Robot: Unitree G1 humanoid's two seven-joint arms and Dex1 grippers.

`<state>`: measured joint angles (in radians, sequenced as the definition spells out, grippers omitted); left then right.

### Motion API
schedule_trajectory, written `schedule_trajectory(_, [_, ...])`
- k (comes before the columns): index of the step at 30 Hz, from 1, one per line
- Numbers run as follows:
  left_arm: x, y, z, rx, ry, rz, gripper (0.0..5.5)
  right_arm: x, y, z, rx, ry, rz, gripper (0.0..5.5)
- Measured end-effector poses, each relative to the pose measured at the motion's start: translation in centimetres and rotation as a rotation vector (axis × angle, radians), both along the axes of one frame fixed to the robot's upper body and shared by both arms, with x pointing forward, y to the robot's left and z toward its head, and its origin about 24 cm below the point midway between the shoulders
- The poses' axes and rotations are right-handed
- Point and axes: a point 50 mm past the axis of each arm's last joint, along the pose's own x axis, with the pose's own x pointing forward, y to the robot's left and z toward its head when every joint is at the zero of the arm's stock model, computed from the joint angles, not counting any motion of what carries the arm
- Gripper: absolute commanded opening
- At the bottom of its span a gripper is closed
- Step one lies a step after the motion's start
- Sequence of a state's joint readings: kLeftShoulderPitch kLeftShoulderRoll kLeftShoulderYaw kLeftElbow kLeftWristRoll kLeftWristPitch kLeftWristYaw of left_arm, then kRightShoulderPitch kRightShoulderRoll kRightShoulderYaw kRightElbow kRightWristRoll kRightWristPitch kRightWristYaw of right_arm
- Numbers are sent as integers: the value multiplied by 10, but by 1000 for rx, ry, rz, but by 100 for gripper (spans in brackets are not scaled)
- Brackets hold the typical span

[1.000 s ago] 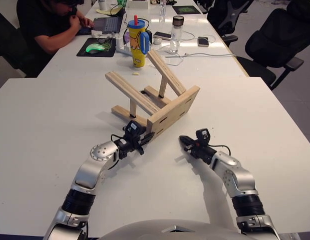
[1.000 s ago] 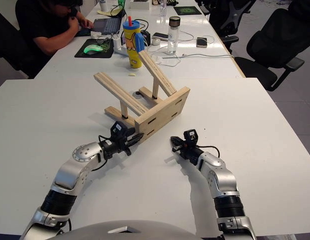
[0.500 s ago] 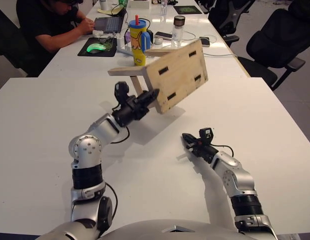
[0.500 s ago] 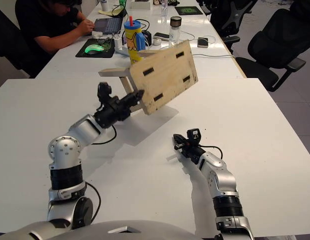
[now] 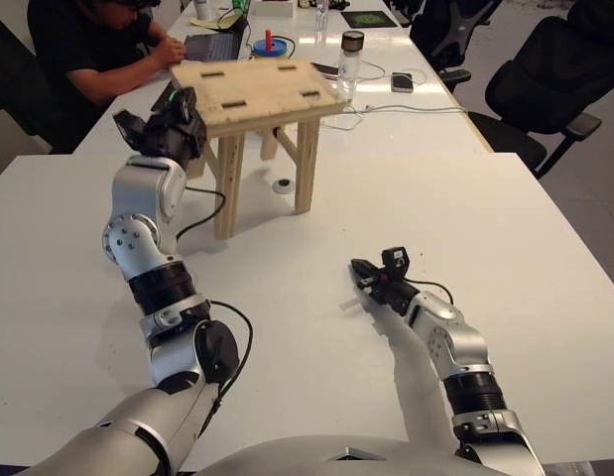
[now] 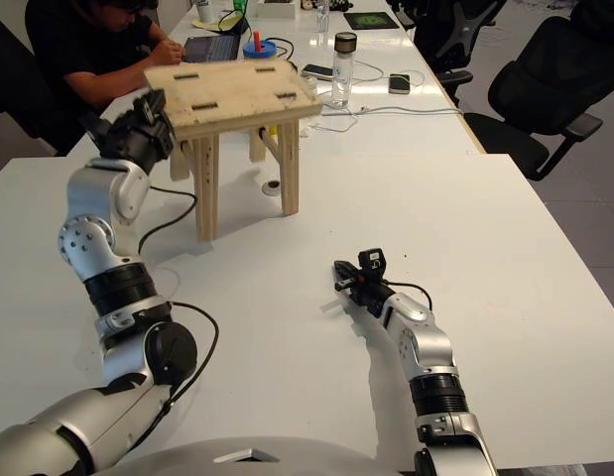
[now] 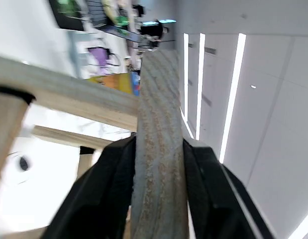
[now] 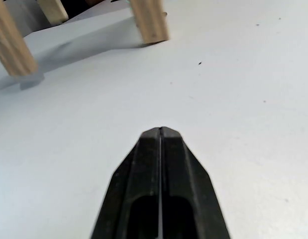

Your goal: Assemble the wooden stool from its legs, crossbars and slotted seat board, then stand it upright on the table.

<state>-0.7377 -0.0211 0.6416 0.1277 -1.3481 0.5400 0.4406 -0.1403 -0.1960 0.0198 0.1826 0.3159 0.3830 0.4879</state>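
The stool (image 5: 252,84) has swung upright onto the bench (image 5: 435,218); left jaws clamp its seat edge, right jaws shut and empty. Only letting go seems left.

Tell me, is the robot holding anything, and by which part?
Its left gripper clamps the stool by the edge of the seat board. The right gripper is shut, holding nothing.

White table (image 5: 505,248) carries the wooden stool (image 5: 255,84), upright on its legs, well ahead of the closed right jaws, its seat edge clamped in the left jaws. A small round piece (image 5: 282,185) lies beneath the seat.
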Motion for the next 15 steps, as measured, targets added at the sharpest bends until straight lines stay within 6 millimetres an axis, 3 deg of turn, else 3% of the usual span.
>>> schedule_trajectory(3, [3, 3, -10, -2, -9, -2, 256, 1, 2, -1, -16, 0, 6, 0])
schedule_trajectory(7, [1, 26, -23, -1, -13, 62, 328, 1, 3, -1, -22, 1, 10, 0])
schedule_trajectory(10, [-15, 38, -28, 60, -76, 101, 328, 0, 3, 0, -24, 6, 15, 0])
schedule_trajectory(15, [-45, 50, -44, 343, -125, 117, 310, -3, 2, 0, -29, 11, 26, 0])
